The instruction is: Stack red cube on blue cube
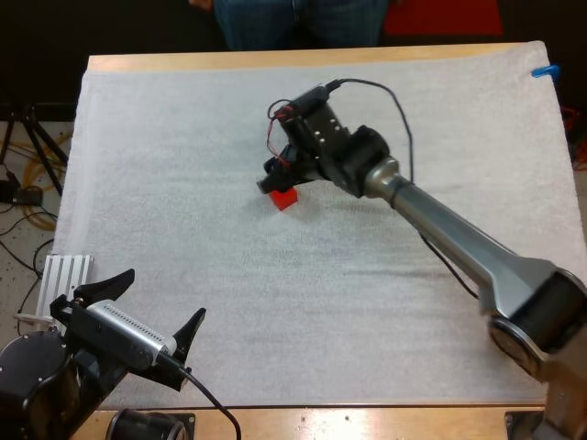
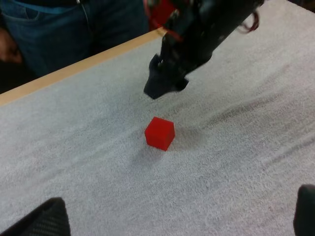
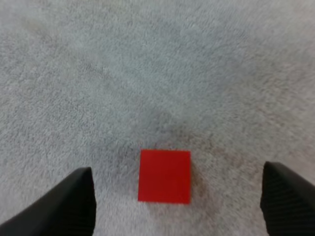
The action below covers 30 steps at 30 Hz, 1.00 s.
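On fuzzy white mat [image 1: 183, 165], smooth, perhaps plastic, red cube [image 3: 165, 176].

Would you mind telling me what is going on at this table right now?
The right gripper hovers just above a small red cube that sits on the white mat. Its jaws are open, both still above the cube, and do not touch it, so nothing has been picked up yet. The left gripper hangs near the mat's near left corner, jaws open and holding nothing. A person stands at the table's far side.
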Tool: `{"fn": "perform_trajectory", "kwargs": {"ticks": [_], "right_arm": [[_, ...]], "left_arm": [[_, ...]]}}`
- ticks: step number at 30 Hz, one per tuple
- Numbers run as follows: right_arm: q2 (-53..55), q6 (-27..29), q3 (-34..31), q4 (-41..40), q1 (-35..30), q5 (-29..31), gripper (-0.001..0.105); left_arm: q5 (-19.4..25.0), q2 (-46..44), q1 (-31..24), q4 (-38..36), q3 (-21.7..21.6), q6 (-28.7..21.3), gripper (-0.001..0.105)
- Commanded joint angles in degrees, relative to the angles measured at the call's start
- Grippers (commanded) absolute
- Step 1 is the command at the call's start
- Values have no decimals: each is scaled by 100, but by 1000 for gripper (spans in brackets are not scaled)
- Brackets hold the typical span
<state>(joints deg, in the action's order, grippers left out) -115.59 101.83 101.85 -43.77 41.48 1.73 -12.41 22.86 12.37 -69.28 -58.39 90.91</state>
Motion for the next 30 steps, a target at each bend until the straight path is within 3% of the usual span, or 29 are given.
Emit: {"fn": "perform_trajectory", "kwargs": {"ticks": [1,12,21,23,28,30], "right_arm": [[-133,-55,134,26,16,-67,67],[-981,-150,321,26,3,-77,67],[-1294,-154,347,26,3,-421,66],[-1324,-154,347,12,3,-420,58],[-1324,-173,347,13,3,-410,23],[-1324,-173,347,-21,3,-411,16]], "left_arm": [[-28,12,31,5,-45,46,87],[-28,12,31,5,-45,46,87],[-28,12,31,5,-45,46,87],[-28,12,31,5,-45,46,87],[-28,12,31,5,-45,46,87],[-28,12,31,5,-45,46,87]]}}
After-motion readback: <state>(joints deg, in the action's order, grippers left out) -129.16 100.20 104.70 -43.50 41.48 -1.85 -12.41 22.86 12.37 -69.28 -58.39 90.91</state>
